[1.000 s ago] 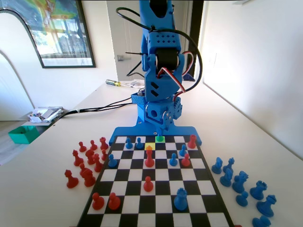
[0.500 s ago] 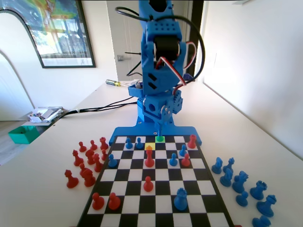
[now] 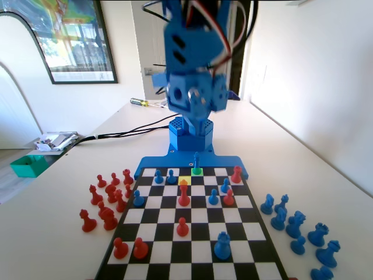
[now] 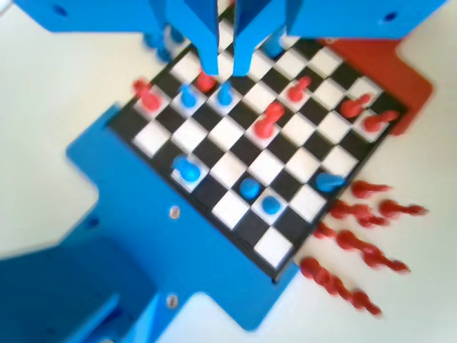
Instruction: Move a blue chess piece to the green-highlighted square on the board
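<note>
The slim blue chess piece (image 3: 197,163) stands upright on the green-highlighted square (image 3: 197,172) in the board's (image 3: 201,234) far row, right by the arm's base. From above in the wrist view, the same blue chess piece (image 4: 187,169) sits at the board's (image 4: 285,164) near edge. My gripper (image 4: 224,70) hangs high above the board, its jaws a narrow gap apart with nothing between them. The arm's blurred head (image 3: 195,90) is well above the piece and clear of it in the fixed view.
A yellow-orange square (image 3: 184,181) lies left of the green one, with a red piece (image 3: 184,195) just in front. Red pieces (image 3: 108,201) stand off the board's left, blue ones (image 3: 297,224) off its right. A large blue piece (image 3: 222,245) stands near the front.
The arm has lifted up and forward from the far row. The slim blue piece is left standing free on the green square.
</note>
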Available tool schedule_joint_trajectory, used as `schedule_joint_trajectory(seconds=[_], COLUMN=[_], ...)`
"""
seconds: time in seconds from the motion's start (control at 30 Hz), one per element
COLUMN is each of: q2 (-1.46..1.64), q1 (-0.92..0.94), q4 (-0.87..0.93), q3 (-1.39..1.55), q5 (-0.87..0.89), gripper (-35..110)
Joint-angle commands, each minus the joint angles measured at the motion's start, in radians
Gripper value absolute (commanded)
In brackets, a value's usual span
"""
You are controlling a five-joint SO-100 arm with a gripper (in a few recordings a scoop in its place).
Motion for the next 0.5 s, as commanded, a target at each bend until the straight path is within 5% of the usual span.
schedule_joint_trajectory(seconds=[0.0,0.47], q2=[0.126,0.428], q1=[0.006,0.087], q4=[0.054,0.259], q3=[-0.120,-0.259], q5=[0.101,0.270], gripper=[3,1])
